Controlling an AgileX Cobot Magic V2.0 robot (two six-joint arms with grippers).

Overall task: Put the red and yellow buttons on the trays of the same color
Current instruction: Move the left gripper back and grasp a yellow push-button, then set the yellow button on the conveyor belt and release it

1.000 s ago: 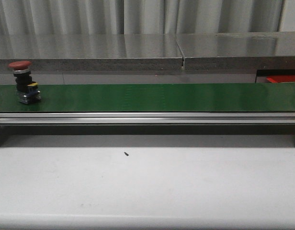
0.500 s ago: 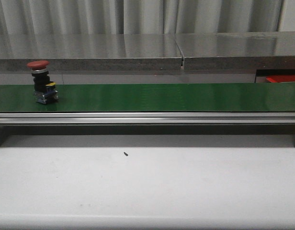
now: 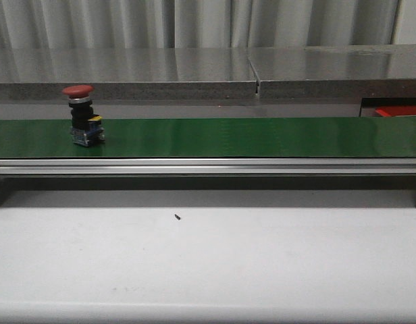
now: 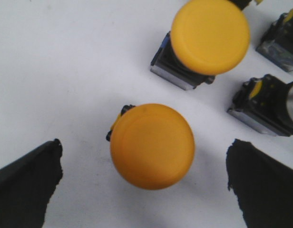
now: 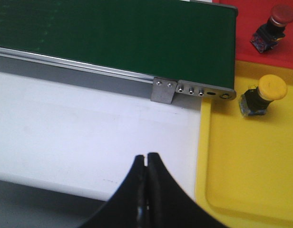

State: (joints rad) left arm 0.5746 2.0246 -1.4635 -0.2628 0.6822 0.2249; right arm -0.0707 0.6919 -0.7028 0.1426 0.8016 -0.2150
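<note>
Buttons crowd the left wrist view: the left gripper [image 4: 144,185] hangs over a white surface [image 4: 65,61] with its two dark fingers [image 4: 27,183] spread wide. Between them, touching neither, sits a yellow button [image 4: 152,146] seen from above, its round cap facing the camera. A second yellow button [image 4: 209,38] stands just beyond it on its grey base. Beside that one are two dark button bodies: one [image 4: 268,107] with a sliver of red cap at the picture's edge, and another [image 4: 283,35] cut off at the corner, its cap colour not visible.

From the front, a red button [image 3: 82,115] stands upright on the green conveyor belt [image 3: 262,137], toward the belt's left end. Neither arm shows in this view. A small dark speck [image 3: 177,217] lies on the white surface in front of the belt. At the far right, behind the belt, a strip of the red tray [image 3: 400,110] peeks out.

On the right wrist view, the right gripper [image 5: 146,164] has its fingers pressed together, holding nothing, over the white surface near the belt's end bracket [image 5: 164,89]. Beside it lies the yellow tray [image 5: 246,175], with a yellow-capped button [image 5: 263,95] resting in it. Beyond that, a red-capped button [image 5: 272,26] lies in the red tray. Both are well apart from the right fingers.
</note>
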